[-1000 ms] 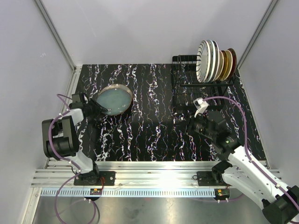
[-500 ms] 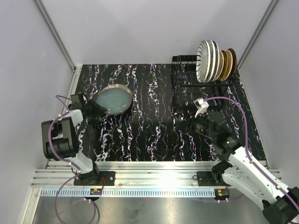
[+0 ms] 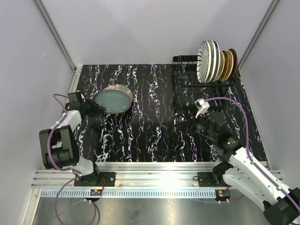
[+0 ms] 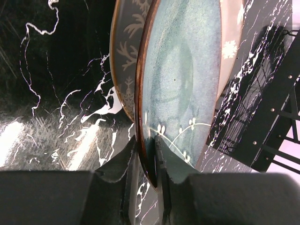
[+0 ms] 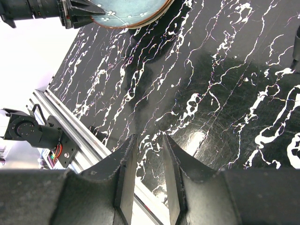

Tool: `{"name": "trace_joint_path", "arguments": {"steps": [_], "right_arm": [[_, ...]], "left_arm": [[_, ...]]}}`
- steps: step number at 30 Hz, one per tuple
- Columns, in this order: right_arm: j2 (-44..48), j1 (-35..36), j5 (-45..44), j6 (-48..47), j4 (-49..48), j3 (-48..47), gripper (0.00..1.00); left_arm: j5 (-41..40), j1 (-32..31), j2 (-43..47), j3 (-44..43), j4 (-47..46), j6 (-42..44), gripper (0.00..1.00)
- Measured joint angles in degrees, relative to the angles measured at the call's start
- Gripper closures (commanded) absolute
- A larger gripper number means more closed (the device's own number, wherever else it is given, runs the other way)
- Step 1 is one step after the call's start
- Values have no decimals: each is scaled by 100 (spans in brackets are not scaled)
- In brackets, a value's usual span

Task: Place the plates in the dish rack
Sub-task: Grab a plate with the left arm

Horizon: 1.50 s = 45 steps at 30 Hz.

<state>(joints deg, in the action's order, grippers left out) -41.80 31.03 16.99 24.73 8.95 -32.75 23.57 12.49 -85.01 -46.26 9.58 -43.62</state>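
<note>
Pinched the rim of the blue-grey plate (image 4: 183,79) in the left gripper (image 4: 146,145), closed tight on both faces of the edge, over the left side of the counter (image 3: 150,136). Drew the left elbow back toward the base over the last second and stretched the wrist out flatter, yet nudged the plate only slightly leftward. Found a second, fern-patterned plate (image 4: 123,61) right beneath it, so probably caught in the act of peeling the top one off a short stack; hard to tell whether lifted fully clear. Kept the right gripper (image 5: 145,140) where it was, parted and holding nothing, low over the counter just in front of the dish rack (image 3: 180,93). Counted several plates (image 3: 215,61) already upright at the far end of the rack, well apart from the held one. Judged the task well along, with a carry across to the rack's near slots the likely next need.
</note>
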Motion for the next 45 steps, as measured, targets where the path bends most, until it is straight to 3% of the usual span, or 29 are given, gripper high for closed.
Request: {"name": "trace_joint_path", "arguments": {"steps": [22,35,44,45], "right_arm": [[-90,0,-2,59,76,-9,65],[-413,0,17,179,0,-109,64],[-710,0,57,610,-380,-142,55],[-730,0,55,702,-461,-138,50]], "left_arm": [[-208,-7,612,-516,809,529,100],[251,-240,828,-590,960,476,100],[671,-673,1088,-890,866,435,100],[741,-756,1088,-894,826,424,100]]}}
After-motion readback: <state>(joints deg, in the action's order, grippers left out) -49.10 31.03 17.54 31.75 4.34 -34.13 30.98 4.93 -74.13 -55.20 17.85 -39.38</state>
